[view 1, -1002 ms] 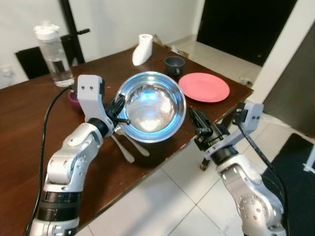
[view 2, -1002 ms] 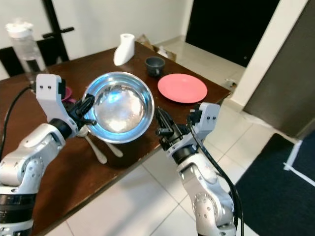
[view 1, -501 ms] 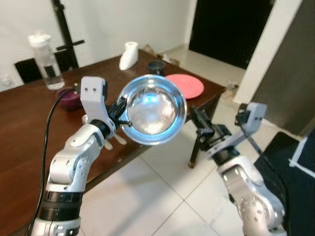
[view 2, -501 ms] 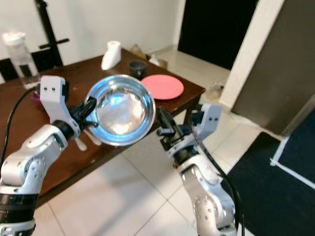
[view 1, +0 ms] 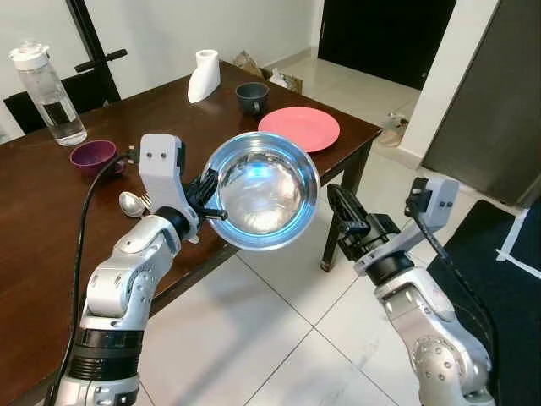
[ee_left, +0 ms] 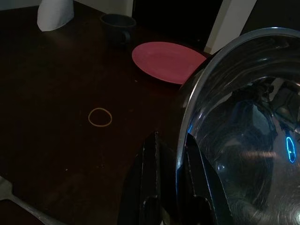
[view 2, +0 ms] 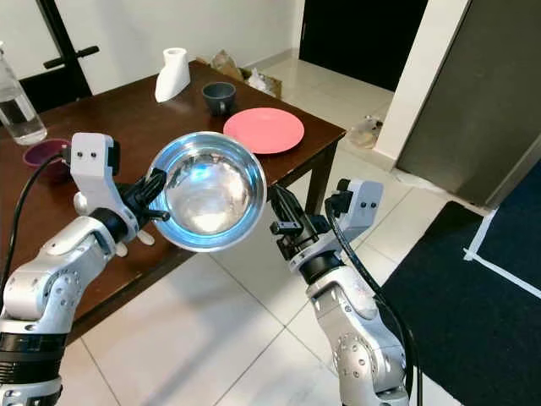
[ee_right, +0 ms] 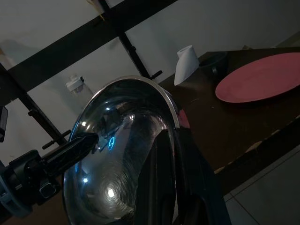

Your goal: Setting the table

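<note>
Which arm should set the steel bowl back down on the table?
Left, probably. The left end effector is shut on the rim of the steel bowl on the side nearest the table. The right end effector sits just off the bowl's far rim, out over the floor.

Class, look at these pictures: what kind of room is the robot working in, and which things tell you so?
Probably a home dining area: a dark wooden table bearing a red plate and a dark cup, over a tiled floor.

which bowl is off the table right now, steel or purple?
The steel bowl: the left gripper holds its rim, out past the table edge. The purple bowl sits on the table.
</note>
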Motion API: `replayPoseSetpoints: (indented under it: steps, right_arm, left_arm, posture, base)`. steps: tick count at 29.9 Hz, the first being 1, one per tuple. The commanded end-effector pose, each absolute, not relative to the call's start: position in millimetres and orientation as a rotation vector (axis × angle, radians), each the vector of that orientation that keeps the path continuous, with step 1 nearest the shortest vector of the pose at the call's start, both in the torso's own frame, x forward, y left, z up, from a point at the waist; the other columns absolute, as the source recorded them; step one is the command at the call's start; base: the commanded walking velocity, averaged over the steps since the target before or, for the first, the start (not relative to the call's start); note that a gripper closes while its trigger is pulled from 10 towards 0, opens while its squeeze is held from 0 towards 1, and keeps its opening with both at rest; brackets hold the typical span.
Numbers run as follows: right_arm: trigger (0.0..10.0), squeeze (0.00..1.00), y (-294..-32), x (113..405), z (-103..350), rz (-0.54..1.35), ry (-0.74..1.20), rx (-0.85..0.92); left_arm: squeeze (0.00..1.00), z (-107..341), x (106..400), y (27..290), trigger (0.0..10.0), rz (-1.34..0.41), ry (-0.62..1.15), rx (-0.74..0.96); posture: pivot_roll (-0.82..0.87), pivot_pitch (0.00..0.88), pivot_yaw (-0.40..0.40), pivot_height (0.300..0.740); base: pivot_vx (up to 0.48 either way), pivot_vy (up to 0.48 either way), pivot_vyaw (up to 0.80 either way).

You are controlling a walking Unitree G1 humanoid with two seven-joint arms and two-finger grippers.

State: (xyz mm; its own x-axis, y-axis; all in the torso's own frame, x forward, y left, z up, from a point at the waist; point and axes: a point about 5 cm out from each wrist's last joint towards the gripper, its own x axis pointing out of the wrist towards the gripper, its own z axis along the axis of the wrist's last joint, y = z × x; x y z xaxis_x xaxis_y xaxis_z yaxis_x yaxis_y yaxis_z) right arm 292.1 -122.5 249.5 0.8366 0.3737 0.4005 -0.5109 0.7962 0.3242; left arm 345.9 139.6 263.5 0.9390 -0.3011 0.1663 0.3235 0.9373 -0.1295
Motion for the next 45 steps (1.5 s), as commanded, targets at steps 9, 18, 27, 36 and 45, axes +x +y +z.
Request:
replayPoseSetpoints:
  steps: [9, 18, 27, 36, 45]
  right_arm:
    - [10.0, 0.0, -122.4, 290.1, 245.3, 0.482, -0.31, 0.422]
    - [10.0, 0.0, -123.4, 291.6, 243.8, 0.47, -0.303, 0.419]
    - [10.0, 0.0, -125.0, 292.9, 241.1, 0.456, -0.293, 0.423]
    - [10.0, 0.0, -132.3, 299.6, 236.3, 0.374, -0.263, 0.43]
    - [10.0, 0.0, -132.4, 300.1, 236.5, 0.369, -0.268, 0.454]
  left_arm:
    - [0.0, 259.8, 345.0, 143.6, 10.0, -0.298, -0.138, -0.144]
    - [0.0, 257.5, 344.3, 143.4, 10.0, -0.295, -0.134, -0.148]
    - [0.0, 255.5, 344.4, 144.3, 10.0, -0.285, -0.131, -0.149]
    - [0.0, 253.5, 344.2, 145.5, 10.0, -0.266, -0.125, -0.148]
    - [0.0, 252.0, 344.9, 147.4, 10.0, -0.252, -0.117, -0.143]
  posture:
    - [0.02, 0.154, 0.106, 0.74]
    - [0.02, 0.149, 0.101, 0.74]
    - [0.02, 0.141, 0.098, 0.74]
    - [0.02, 0.139, 0.099, 0.74]
    - [0.03, 0.142, 0.104, 0.74]
  base:
    - [0.0, 0.0, 0.0]
    - [0.0, 0.0, 0.0]
    - [0.0, 0.0, 0.0]
    - [0.0, 0.0, 0.44]
    - [0.0, 0.0, 0.79]
